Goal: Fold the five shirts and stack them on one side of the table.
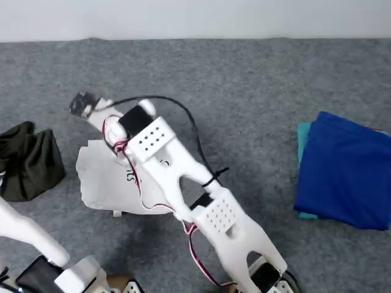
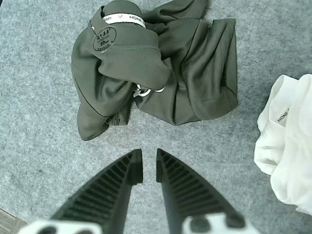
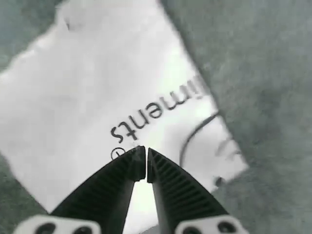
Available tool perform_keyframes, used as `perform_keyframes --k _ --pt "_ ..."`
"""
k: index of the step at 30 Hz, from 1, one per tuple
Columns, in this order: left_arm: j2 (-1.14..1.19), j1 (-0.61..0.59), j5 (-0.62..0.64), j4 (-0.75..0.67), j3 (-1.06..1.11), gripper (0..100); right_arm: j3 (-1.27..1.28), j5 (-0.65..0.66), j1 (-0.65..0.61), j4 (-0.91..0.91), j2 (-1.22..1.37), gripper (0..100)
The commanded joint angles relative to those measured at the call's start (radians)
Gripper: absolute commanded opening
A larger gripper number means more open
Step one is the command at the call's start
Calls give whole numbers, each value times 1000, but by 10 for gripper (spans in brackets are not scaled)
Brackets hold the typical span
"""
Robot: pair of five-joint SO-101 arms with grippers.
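A white shirt [image 1: 110, 183] with dark print lies spread out left of the table's middle. My right arm [image 1: 165, 152] stretches across it from the front. Just above the shirt's print [image 3: 161, 112], my right gripper [image 3: 146, 152] is shut with its tips together; no cloth shows pinched between them. A crumpled dark olive shirt [image 1: 30, 162] [image 2: 161, 73] lies at the left edge. My left gripper [image 2: 149, 168] hovers over bare carpet just short of it, fingers only narrowly apart and holding nothing. A folded blue shirt [image 1: 348, 171] tops a stack at the right, over a teal one [image 1: 303, 137].
Grey carpet [image 1: 256, 91] covers the table, with free room in the middle and at the back. A black cable [image 1: 186, 119] loops off my right arm. The white shirt's edge [image 2: 287, 146] lies close beside the olive shirt. A pale wall [image 1: 195, 18] runs along the far edge.
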Motion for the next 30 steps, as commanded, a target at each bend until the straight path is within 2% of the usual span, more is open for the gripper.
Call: perform_keyframes --k 1,6,11,16,23,30 --pt "-46 -5 9 18 -4 62 -14 6 -65 15 47 10" --pt "-46 -6 9 18 -4 62 -78 11 -163 -125 156 10" --pt "-44 -41 6 18 -4 62 -163 12 -203 -240 189 10" --pt "-40 -84 3 18 -4 62 -301 12 -200 -165 188 13" --pt "-38 -77 3 18 -4 62 -410 11 -105 -4 191 15" --pt "-38 -55 3 17 -4 62 -396 14 -93 -51 240 15"
